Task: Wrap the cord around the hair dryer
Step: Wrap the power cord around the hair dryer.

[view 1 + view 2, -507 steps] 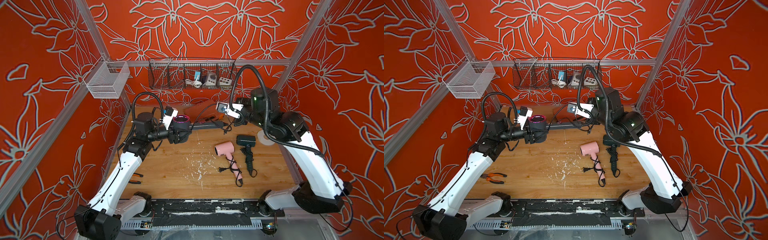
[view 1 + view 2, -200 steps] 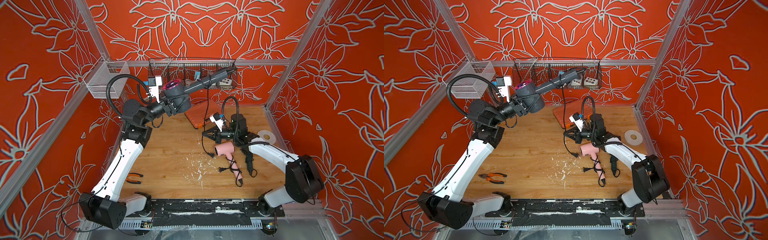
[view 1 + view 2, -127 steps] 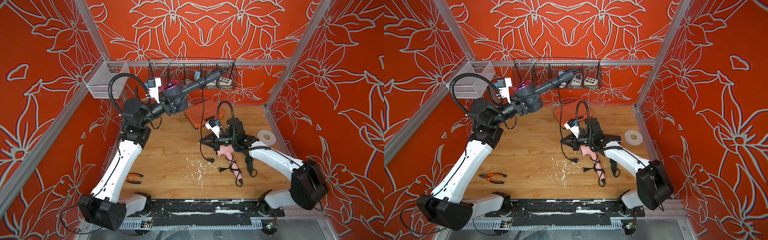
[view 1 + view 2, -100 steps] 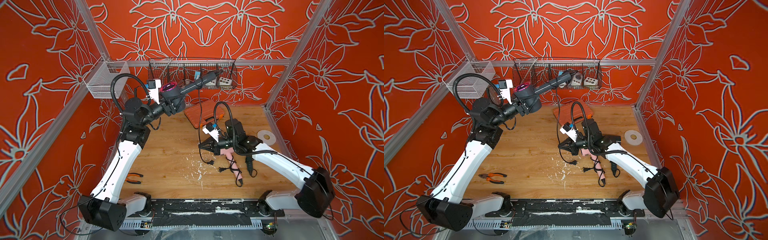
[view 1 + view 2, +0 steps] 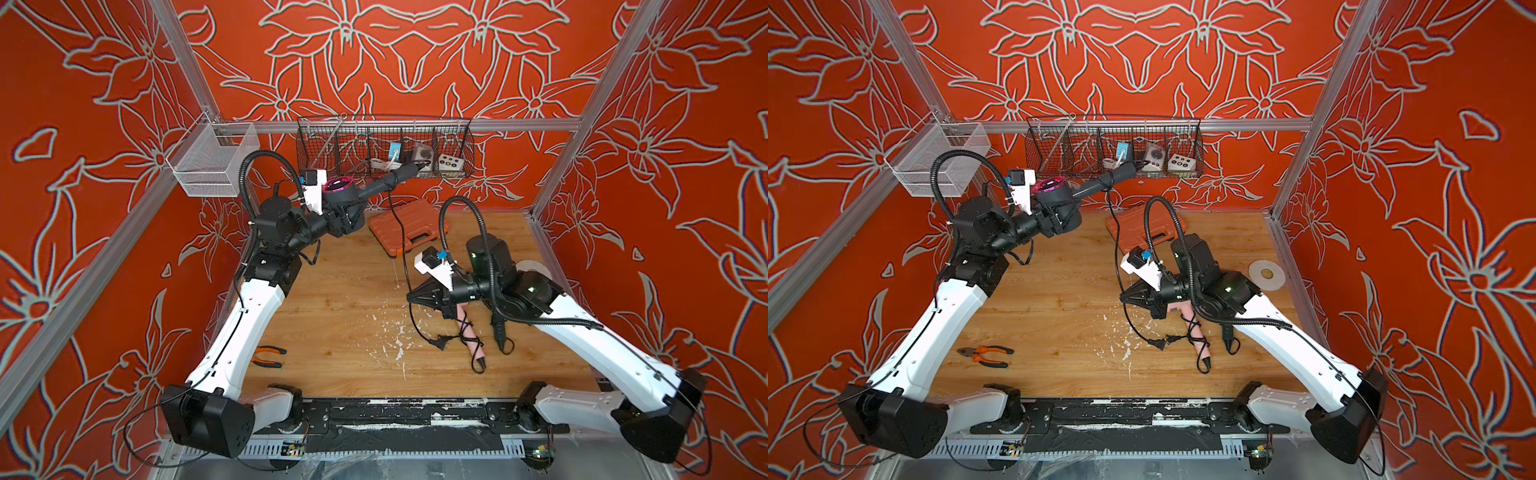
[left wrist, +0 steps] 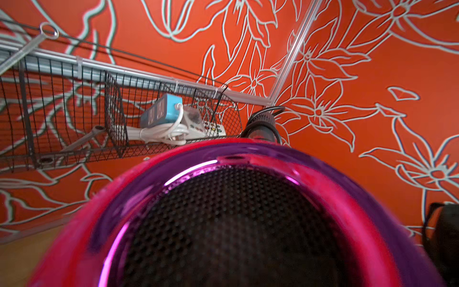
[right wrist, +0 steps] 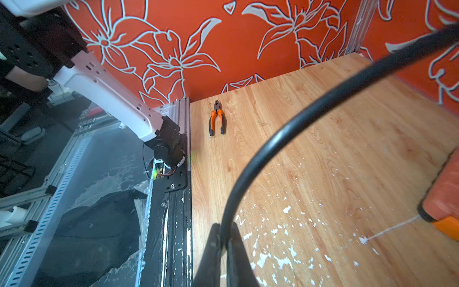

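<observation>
**Change from one second earlier.** The right gripper [image 5: 409, 296] now sits lower in the frame, clenched on the cord [image 5: 400, 245]. Further back, the hair dryer [image 5: 344, 194] has dropped. Its handle tip now lies at the lower rim of the wire basket [image 5: 384, 124], no longer across the basket's contents. The left gripper [image 5: 338, 218] grasps the dryer's body and holds it aloft, upper centre-left in both top views.

**View differences.**
- Only the right wrist view shows the fingertips [image 7: 216, 238] meeting on the cord.
- Only in the left wrist view do the dryer's magenta ring and mesh fill the lower frame.
- Only the top views show the cord descending from the handle to the right gripper. Its lower part reaches the table [image 5: 332, 332] beside the pink hair dryer [image 5: 467, 328].

**Pose.**
- The right forearm lies low and near level, pointing frame-left.
- The left arm is raised with the elbow bent, and its wrist points frame-right.
</observation>
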Controlling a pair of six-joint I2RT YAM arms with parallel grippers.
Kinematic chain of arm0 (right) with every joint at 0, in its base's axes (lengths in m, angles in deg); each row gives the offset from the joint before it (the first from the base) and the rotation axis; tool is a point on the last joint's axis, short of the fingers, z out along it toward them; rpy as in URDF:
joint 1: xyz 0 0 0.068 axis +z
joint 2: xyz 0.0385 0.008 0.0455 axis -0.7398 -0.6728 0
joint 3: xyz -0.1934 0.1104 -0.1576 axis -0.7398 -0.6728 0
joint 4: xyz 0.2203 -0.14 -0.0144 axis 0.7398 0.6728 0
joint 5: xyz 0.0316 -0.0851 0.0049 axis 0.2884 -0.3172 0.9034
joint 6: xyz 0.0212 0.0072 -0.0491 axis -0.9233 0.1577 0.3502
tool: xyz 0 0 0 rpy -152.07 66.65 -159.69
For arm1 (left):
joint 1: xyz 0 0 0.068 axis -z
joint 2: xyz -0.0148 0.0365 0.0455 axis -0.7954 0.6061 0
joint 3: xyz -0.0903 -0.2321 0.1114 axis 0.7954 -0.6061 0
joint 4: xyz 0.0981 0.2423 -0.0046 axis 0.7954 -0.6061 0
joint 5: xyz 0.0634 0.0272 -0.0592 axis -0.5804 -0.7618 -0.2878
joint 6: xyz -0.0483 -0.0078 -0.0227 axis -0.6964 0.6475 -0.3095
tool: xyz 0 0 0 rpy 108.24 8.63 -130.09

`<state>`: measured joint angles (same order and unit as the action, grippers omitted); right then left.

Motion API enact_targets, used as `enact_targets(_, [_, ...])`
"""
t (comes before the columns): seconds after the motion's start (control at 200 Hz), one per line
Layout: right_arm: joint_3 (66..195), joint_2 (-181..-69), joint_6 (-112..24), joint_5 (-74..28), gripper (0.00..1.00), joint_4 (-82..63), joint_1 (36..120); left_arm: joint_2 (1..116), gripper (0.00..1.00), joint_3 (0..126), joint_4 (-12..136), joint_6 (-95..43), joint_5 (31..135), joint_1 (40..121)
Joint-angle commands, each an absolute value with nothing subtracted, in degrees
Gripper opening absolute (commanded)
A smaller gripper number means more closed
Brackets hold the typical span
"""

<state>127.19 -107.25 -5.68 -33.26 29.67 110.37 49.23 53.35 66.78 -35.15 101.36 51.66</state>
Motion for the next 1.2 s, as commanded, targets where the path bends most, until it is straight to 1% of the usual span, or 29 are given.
enact_targets(0.0, [131.6, -104.0, 0.8, -36.6, 0.0, 41.6, 111.6, 45.7, 0.0, 56.1, 60.3, -26.9, 93.7, 51.7])
enact_targets(0.12, [135.8, -103.4, 5.7, -42.4, 0.0, 43.3, 111.1, 44.0, 0.0, 57.2, 50.1, -21.8, 91.2, 55.2])
enact_targets(0.25, [140.1, -104.0, 10.4, -44.5, 0.0, 42.8, 108.1, 42.9, 0.0, 58.5, 40.7, -16.6, 90.3, 60.1])
enact_targets(0.565, [153.0, -110.9, 19.5, -41.3, 0.0, 42.5, 97.8, 41.5, 0.0, 59.6, 27.2, -7.6, 97.4, 69.7])
enact_targets(0.756, [162.6, -115.5, 23.2, -36.8, 0.0, 45.7, 95.1, 41.8, 0.0, 58.4, 26.9, -7.3, 98.8, 72.9])
enact_targets(0.886, [165.9, -119.1, 25.6, -36.9, 0.0, 46.7, 93.7, 44.0, 0.0, 60.3, 24.9, -4.6, 103.7, 75.5])
enact_targets(0.966, [166.6, -120.8, 25.8, -36.0, 0.0, 46.4, 91.5, 43.9, 0.0, 60.7, 25.0, -3.8, 107.6, 77.0])
enact_targets(1.061, [166.3, -122.0, 24.7, -31.7, 0.0, 45.6, 89.0, 42.2, 0.0, 60.1, 27.3, -3.9, 115.8, 77.4])
enact_targets(1.191, [164.1, -122.4, 21.1, -22.2, 0.0, 43.5, 85.3, 37.1, 0.0, 57.3, 37.8, -7.5, 126.9, 77.4])
